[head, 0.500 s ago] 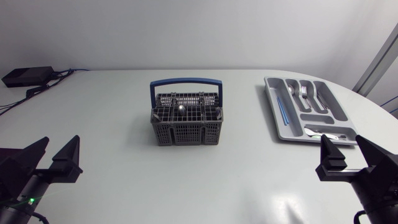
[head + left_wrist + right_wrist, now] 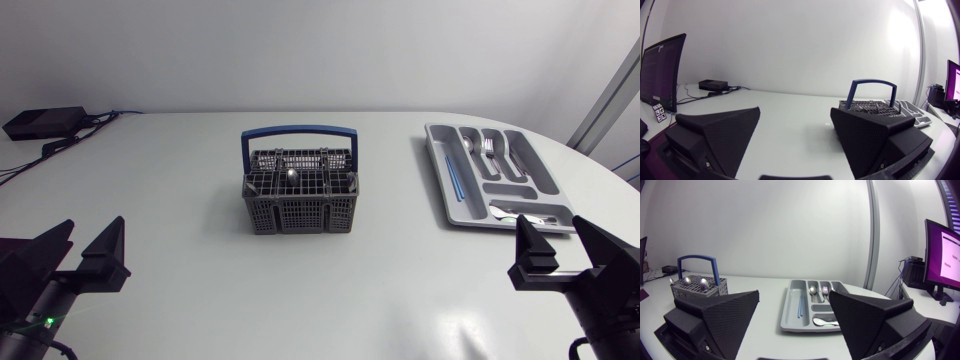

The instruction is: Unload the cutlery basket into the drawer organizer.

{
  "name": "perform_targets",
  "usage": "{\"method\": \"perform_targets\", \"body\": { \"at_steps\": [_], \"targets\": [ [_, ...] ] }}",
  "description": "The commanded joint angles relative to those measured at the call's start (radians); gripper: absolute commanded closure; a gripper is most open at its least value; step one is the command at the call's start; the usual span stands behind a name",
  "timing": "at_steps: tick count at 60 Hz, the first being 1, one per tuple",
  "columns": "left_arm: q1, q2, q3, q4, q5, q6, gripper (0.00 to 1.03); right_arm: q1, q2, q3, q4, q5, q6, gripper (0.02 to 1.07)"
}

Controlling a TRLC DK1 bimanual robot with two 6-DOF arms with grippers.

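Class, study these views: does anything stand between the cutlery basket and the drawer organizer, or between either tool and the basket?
Nothing visible does. Only bare table lies between the cutlery basket and the drawer organizer, and between the basket and the open left tool and right tool.

- My left gripper (image 2: 94, 223), seen from the head camera, has slipped a touch back and outward, away from the cutlery basket (image 2: 298, 192).
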Motion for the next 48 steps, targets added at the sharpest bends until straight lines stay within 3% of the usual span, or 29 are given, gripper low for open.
{"method": "perform_targets", "body": {
  "at_steps": [1,21,32,48],
  "targets": [
    [-0.012,0.001,0.039,-0.002,-0.008,0.012,0.05,0.012,-0.007,-0.017,0.024,0.011,0.020,0.06],
    [-0.048,0.256,0.212,0.011,-0.008,-0.044,0.05,0.034,0.070,0.027,0.083,0.023,0.022,0.06],
    [-0.108,0.405,0.313,0.004,-0.015,-0.084,0.05,0.045,0.152,0.065,0.127,0.025,0.022,0.06],
    [-0.212,0.600,0.453,-0.003,-0.102,-0.086,0.05,0.077,0.396,0.168,0.239,0.035,0.025,0.06]
  ]
}}
